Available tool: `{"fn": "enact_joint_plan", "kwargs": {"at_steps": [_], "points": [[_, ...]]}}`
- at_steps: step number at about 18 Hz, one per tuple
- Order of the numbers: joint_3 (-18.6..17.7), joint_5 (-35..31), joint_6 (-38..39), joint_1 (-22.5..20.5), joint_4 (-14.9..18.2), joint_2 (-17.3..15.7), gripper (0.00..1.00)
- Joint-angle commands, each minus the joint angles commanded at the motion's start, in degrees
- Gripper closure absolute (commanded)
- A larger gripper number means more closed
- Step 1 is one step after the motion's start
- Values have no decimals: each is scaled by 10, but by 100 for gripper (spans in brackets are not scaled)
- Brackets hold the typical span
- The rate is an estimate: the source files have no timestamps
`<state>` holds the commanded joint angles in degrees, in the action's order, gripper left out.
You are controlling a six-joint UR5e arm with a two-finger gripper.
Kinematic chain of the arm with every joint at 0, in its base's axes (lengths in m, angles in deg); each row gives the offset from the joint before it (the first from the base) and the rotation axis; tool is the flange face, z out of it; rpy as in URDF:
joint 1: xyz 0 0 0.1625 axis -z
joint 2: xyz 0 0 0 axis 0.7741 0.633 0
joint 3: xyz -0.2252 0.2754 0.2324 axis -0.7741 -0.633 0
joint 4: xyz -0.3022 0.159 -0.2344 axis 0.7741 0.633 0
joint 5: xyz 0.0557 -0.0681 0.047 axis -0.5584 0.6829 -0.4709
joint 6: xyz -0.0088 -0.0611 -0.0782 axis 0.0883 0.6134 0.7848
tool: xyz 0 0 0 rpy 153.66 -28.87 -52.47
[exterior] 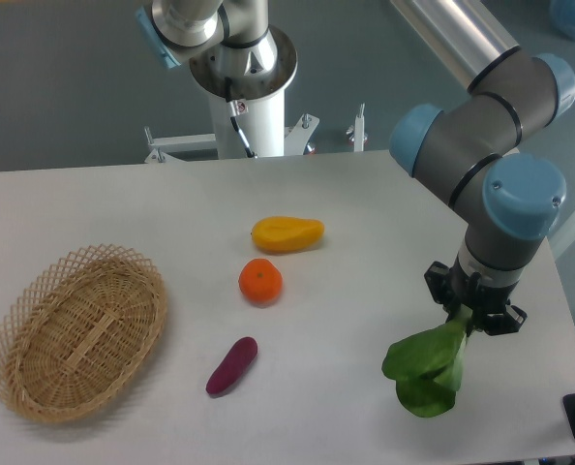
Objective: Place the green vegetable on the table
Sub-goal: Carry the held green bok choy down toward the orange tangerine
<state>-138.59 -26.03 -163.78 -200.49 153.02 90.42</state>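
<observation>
Green vegetable [425, 371] nearly delivered to table [365, 203].

Gripped by the pale stem in closed gripper [471, 315], leaves hanging at the right front, still held well above the table.

Bright, even overhead light is washing the large flat white tabletop [365, 213], w/ only soft, faint shadows. Pic is staying sharp edge to edge, no noticeable glare or blur.

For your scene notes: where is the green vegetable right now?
The vegetable hangs from the gripper at the table's right side, far from the basket.
</observation>
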Motion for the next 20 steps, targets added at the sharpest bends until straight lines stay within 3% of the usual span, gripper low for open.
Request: {"fn": "enact_joint_plan", "kwargs": {"at_steps": [5,9,11,12,16,20], "points": [[-2,-2,3,6,-7,5,85],[-6,-2,47,35,-29,12,85],[-25,-1,51,42,-36,10,85],[-40,-1,53,43,-49,5,85],[-157,-1,5,51,-135,-39,86],[-246,1,-71,51,-158,-90,85]]}}
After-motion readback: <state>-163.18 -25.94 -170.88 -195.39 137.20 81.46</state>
